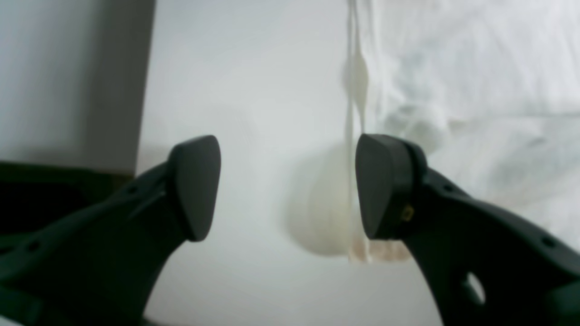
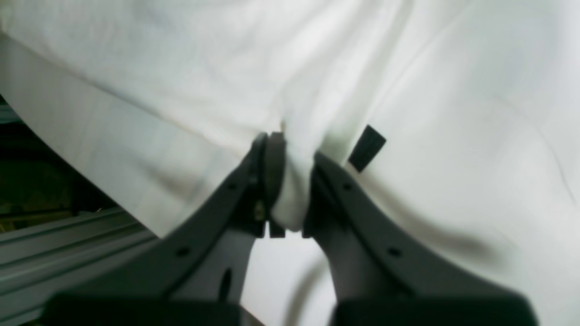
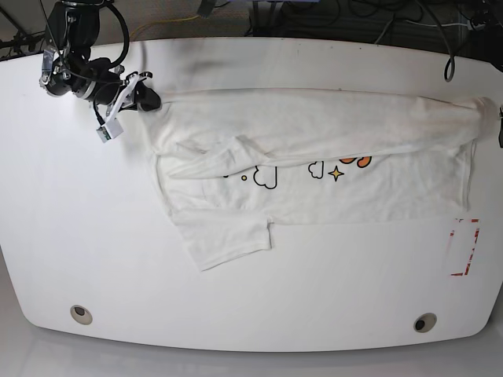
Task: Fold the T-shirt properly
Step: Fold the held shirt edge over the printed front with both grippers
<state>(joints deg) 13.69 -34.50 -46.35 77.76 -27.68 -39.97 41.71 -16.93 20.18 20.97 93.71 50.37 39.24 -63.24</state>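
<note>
The white T-shirt point(image 3: 314, 141) lies across the table point(image 3: 78, 220), its far half folded toward the front so only a strip of the print point(image 3: 338, 169) shows. One sleeve point(image 3: 228, 239) sticks out at the front left. My right gripper point(image 3: 149, 100) is shut on a bunched fold of the shirt's far left corner, and the cloth point(image 2: 290, 199) shows pinched between the fingers in the right wrist view point(image 2: 292, 181). My left gripper point(image 1: 285, 185) is open and empty well above the table. Its right finger point(image 1: 385, 185) is over the shirt's edge point(image 1: 476, 90). That arm is out of the base view.
A red outlined rectangle point(image 3: 464, 247) is marked near the table's right edge. Two round holes point(image 3: 79, 313) point(image 3: 425, 322) sit near the front edge. Cables point(image 3: 452, 63) run along the back. A small black tag point(image 2: 367, 148) lies on the cloth by my right gripper.
</note>
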